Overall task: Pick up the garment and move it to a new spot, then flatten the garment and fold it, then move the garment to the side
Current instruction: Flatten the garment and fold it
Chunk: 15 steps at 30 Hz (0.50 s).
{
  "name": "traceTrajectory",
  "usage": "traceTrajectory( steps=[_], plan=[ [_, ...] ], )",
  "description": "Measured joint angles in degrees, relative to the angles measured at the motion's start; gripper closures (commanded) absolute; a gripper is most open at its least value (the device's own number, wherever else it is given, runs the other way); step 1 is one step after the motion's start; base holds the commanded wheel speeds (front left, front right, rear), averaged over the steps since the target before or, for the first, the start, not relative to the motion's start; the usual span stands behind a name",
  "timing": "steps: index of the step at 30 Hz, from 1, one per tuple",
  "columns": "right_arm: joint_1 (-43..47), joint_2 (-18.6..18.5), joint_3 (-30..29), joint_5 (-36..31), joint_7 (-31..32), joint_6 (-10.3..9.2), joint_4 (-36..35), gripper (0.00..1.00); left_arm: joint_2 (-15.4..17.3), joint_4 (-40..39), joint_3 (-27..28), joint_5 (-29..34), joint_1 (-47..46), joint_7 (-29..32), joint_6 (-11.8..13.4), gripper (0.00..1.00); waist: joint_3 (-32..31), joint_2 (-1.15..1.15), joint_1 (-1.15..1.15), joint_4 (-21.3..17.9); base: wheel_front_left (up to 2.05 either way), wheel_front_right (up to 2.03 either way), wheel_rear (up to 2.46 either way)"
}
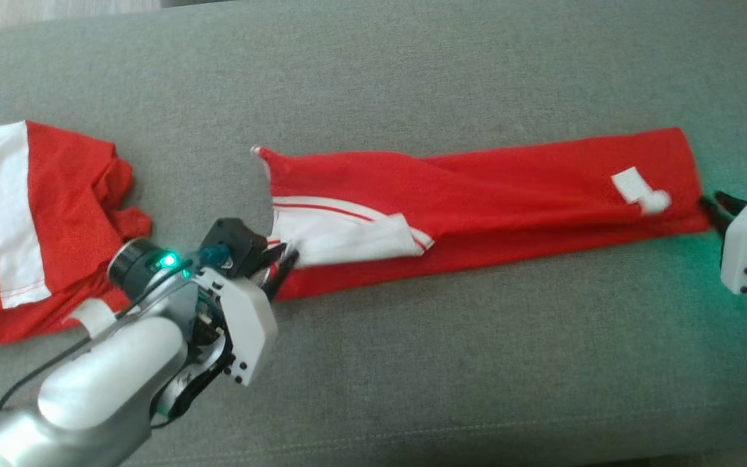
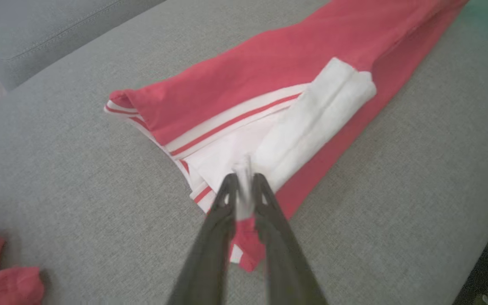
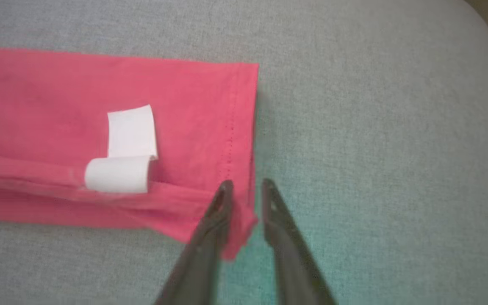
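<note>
Grey woven cushion [image 1: 412,402] fills the near ground; its front edge is cut off by the frame. The pale left forearm [image 1: 114,383] rises from the lower left corner and hides part of the second garment [image 1: 23,227], a red-and-white piece bunched at the left edge and cropped there.

Further in, the left gripper [image 1: 284,261] meets the near left end of the garment [image 1: 477,194]. In the left wrist view the dark fingers [image 2: 227,199] are blurred, but a white fold stands between their tips and fills the narrow gap, so they pinch it.

The garment lies across the middle of the cushion as a long red band, folded lengthwise, with a white striped panel at its left end. A white label [image 3: 131,131] sits near its right end, curled over at its lower part.

The right gripper [image 3: 246,186] is at the near right corner, half cut off in the head view. Its fingers stand apart, and the red corner lies against one finger only.
</note>
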Motion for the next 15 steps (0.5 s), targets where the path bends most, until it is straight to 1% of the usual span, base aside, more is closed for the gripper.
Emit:
traceTrajectory(
  steps=[1,4,5,9,10,13,15],
  plan=[
    [0.4,-0.1,-0.1,0.3,0.5,0.00,-0.1,0.00,-0.2,0.5,0.0,0.0,0.3,-0.3,0.4,0.00,-0.1,0.00,0.00,-0.1,0.00,0.00,0.00],
    [1.1,-0.1,-0.7,0.9,1.1,0.00,-0.4,0.00,-1.1,2.1,0.3,-0.1,1.0,-1.9,1.5,0.00,-0.4,0.00,0.00,-0.2,0.00,0.00,0.00],
    [1.1,-0.1,-0.7,0.9,1.1,0.00,-0.4,0.00,-1.1,2.1,0.3,-0.1,1.0,-1.9,1.5,0.00,-0.4,0.00,0.00,-0.2,0.00,0.00,0.00],
    [1.4,-0.1,-2.5,1.5,0.5,0.00,-1.5,0.00,-2.6,4.1,2.4,-0.3,1.7,-5.6,4.0,0.00,-0.9,0.00,0.00,-0.3,0.00,0.00,0.00],
    [1.3,0.0,-4.3,1.5,-1.4,0.00,-2.1,0.00,-3.3,5.2,4.1,-0.8,1.7,-8.0,5.6,0.00,-1.3,0.00,0.00,-0.4,0.00,0.00,0.00],
    [1.3,0.7,-7.8,1.5,-5.9,0.00,-2.8,0.00,-4.5,6.4,8.2,-2.8,1.8,-12.8,8.1,0.00,-1.9,0.00,0.00,-0.5,0.00,0.00,0.00],
    [1.3,2.0,-9.9,1.3,-9.7,0.00,-3.8,0.00,-5.5,6.8,11.3,-4.5,2.2,-16.6,9.6,0.00,-2.4,0.00,0.00,-0.7,0.00,0.00,0.00]
  ],
)
